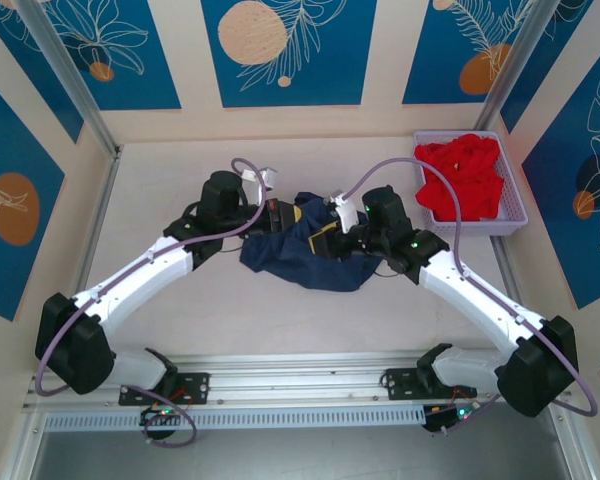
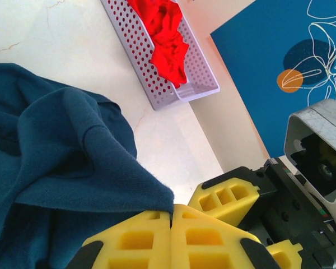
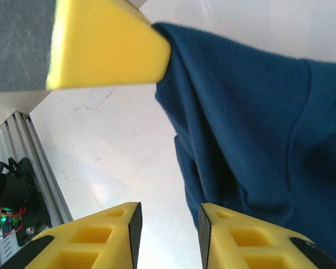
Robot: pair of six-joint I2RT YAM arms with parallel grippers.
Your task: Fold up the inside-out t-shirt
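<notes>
dark navy-blue cloth, the inside-out short-sleeved t-shirt (image 1: 302,258) lies in a rumpled heap at the middle of the pale table (image 1: 180,170), between the two arms. it is not spread flat and no fold shows. the left claw (image 2: 171,212) is pressed tight together with an edge of the shirt pinched at its yellow tips. the right claw (image 3: 167,208) stands partly apart just beside the same bunch of cloth, bare table showing through the gap and nothing between its pads. well apart, at the far right, a lilac perforated plastic basket (image 1: 521,214) holds a bright red garment (image 1: 462,175).

the step in hand looks like gathering and straightening the shirt, early in the job. next, the right claw likely needs to take a second edge so both arms can draw the cloth flat.
</notes>
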